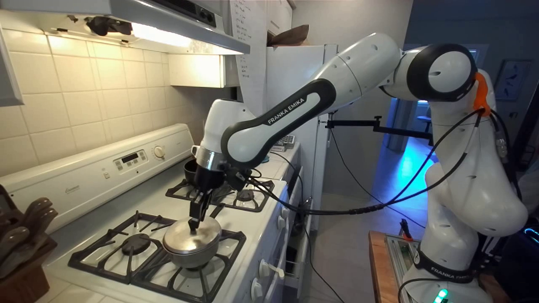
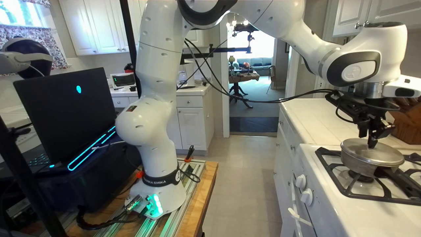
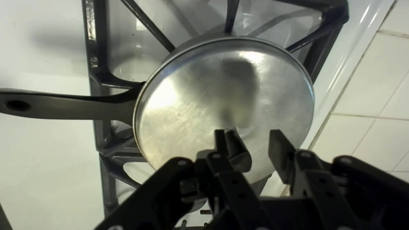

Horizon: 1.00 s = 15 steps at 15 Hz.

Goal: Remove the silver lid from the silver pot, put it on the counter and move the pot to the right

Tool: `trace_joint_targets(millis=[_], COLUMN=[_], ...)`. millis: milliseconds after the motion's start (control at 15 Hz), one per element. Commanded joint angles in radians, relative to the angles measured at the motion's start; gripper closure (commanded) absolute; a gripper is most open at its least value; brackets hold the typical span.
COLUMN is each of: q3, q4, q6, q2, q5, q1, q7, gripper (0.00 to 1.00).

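Note:
The silver lid (image 1: 206, 236) lies on the silver pot (image 1: 196, 257), which stands on a front burner grate. In an exterior view, the lid (image 2: 357, 149) sits on the pot (image 2: 353, 164) too. In the wrist view the lid (image 3: 188, 108) fills the middle, and its black knob (image 3: 239, 155) stands between the fingers. My gripper (image 3: 249, 147) is open around the knob. The knob is close beside the left finger, with a gap to the right finger; whether the left finger touches it I cannot tell. The pot's dark handle (image 3: 70, 105) points left in the wrist view.
The white stove (image 1: 185, 206) has black grates (image 1: 105, 263). A black pan (image 1: 190, 170) stands on a rear grate. A knife block (image 1: 25, 269) stands beside the stove, on the tiled counter (image 2: 315, 115). The range hood (image 1: 168, 25) hangs above the stove.

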<state>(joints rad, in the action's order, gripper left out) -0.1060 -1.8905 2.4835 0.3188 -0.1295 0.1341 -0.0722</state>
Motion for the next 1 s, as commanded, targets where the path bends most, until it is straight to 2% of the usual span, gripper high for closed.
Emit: trace_joint_targets(millis=[0,267,400,533,600,933], q3=[-0.008,-0.019,-0.025,-0.029,-0.031,-0.034], q4=[0.029,0.025,0.02,0.019,0.019,0.02], q6=[0.022,0.065,0.085,0.098,0.102,0.115], q2=[0.025,0.033,0.038,0.044,0.047,0.052], q5=[0.026,0.012,0.011,0.012,0.012,0.012], q1=[-0.003,-0.008,-0.01,-0.011,-0.012,-0.014], q7=[0.007,-0.018,-0.032,-0.04,-0.042,-0.054], gripper=[0.3,0.02,0.0,0.26,0.26,0.61])
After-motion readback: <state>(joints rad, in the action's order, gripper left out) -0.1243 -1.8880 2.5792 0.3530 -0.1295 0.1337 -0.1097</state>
